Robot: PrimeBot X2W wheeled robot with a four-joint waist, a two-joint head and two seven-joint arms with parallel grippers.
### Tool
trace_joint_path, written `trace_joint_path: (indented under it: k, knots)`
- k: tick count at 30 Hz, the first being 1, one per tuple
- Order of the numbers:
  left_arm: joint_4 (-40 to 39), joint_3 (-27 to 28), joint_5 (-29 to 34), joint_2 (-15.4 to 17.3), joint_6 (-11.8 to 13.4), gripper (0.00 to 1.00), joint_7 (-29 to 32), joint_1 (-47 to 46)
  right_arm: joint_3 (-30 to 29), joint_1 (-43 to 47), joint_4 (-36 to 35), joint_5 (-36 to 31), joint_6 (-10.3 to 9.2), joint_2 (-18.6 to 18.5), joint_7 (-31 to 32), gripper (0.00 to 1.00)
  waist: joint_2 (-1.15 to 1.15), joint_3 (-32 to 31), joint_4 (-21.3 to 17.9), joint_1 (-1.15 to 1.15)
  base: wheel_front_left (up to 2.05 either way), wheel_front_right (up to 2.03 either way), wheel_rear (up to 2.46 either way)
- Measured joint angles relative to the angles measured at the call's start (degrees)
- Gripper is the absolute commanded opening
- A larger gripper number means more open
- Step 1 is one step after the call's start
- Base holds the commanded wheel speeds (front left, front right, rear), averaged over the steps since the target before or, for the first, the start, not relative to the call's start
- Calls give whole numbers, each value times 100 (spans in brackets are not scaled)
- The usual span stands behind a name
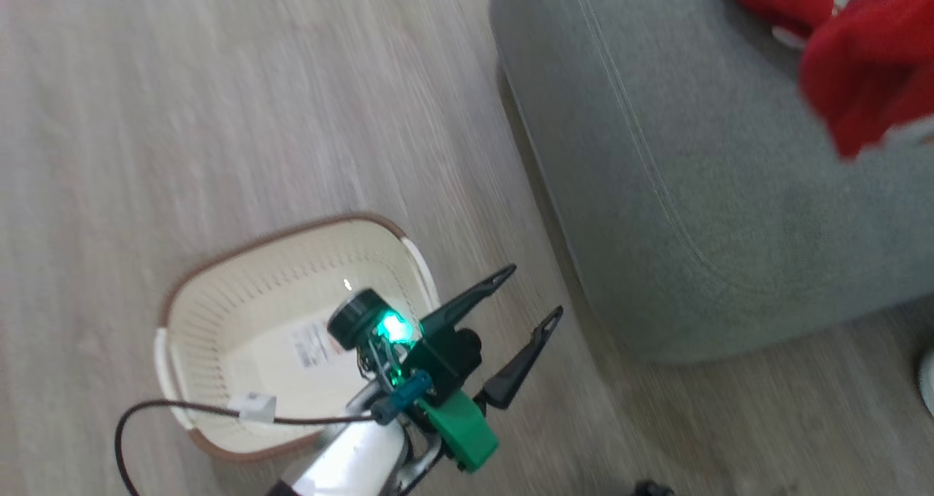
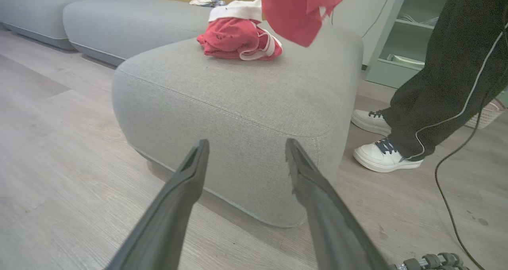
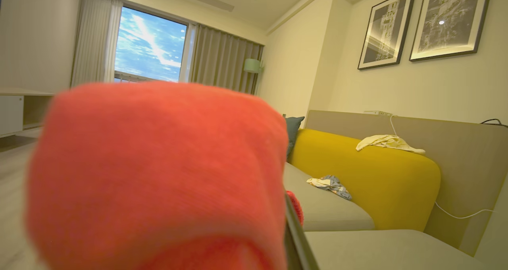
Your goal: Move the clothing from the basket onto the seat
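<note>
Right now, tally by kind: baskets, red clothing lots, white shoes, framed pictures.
Baskets: 2
Red clothing lots: 2, a heap on the seat and a piece hanging above it
White shoes: 2
Framed pictures: 2
Total: 8

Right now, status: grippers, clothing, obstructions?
Left gripper open, empty. Right gripper shut on red piece above seat. More clothing on seat, basket looks empty. Person's feet beside seat.

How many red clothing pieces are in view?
2: one heap lies on the seat, one hanging piece is in the air above it. The heap may hide more pieces.
</note>
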Motion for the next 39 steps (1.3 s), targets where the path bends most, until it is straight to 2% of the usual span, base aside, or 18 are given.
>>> trace_joint_path:
  k: [8,11,16,30,35,39]
  knots:
    - [67,-167,178,214,-49,100,0,-390,-477,-1359,702,748,0,-302,0,0,0,886,-274,0,0,0,0]
    - [84,-177,226,309,-48,100,0,-504,-683,-1882,1247,1084,0,-439,0,0,0,1217,-321,1,0,0,0]
    - [66,-191,278,424,-48,100,0,-671,-700,-2535,2202,1302,0,-713,0,0,0,1676,-336,0,0,0,0]
    - [-114,-220,363,469,-38,100,0,-798,-791,-3624,4463,1610,0,-942,0,0,0,2345,-12,-1,0,0,0]
    - [-127,-205,412,615,9,100,0,-875,-818,-3994,5298,1460,0,-1112,0,0,0,2575,135,-1,0,0,0]
    - [-208,-207,420,610,63,100,0,-882,-901,-4246,5836,1339,0,-1276,0,0,0,2722,301,-1,0,0,0]
